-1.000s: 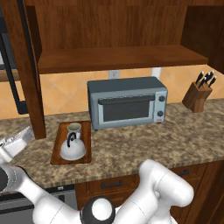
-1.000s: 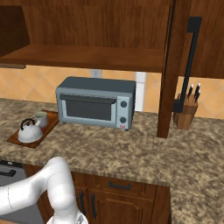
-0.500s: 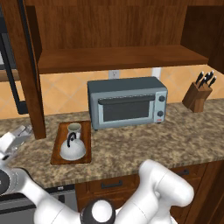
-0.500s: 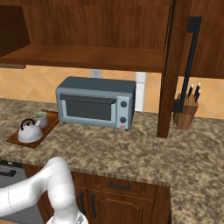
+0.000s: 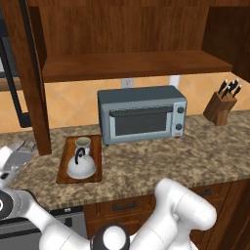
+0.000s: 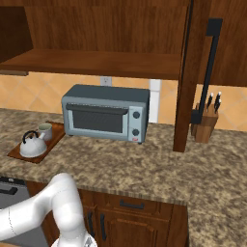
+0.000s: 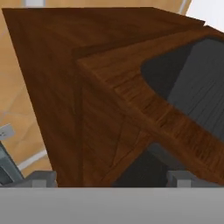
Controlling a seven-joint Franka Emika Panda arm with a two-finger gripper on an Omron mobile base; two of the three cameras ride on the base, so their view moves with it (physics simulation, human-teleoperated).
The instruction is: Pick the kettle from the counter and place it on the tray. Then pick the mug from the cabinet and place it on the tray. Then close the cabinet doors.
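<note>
Left base view: kettle (image 5: 81, 165) and mug (image 5: 82, 145) both on tray (image 5: 64, 166) on granite table (image 5: 161, 161). Remaining step, by judgement: closing doors. Claw (image 5: 23, 149) low beside left cabinet door (image 5: 35, 83), fingers apart, holding nothing. Push door's free edge, sweep steadily.

Right base view: right cabinet door (image 6: 192, 77) stands open, long axis vertical, edge toward camera, black bar handle (image 6: 208, 67) upright.

Hand view: door corner (image 7: 109, 109) very near, dark arched panel (image 7: 192, 83) at right.

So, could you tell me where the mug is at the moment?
The mug stands on the tray, at its far end behind the kettle, just left of the toaster oven.
</note>
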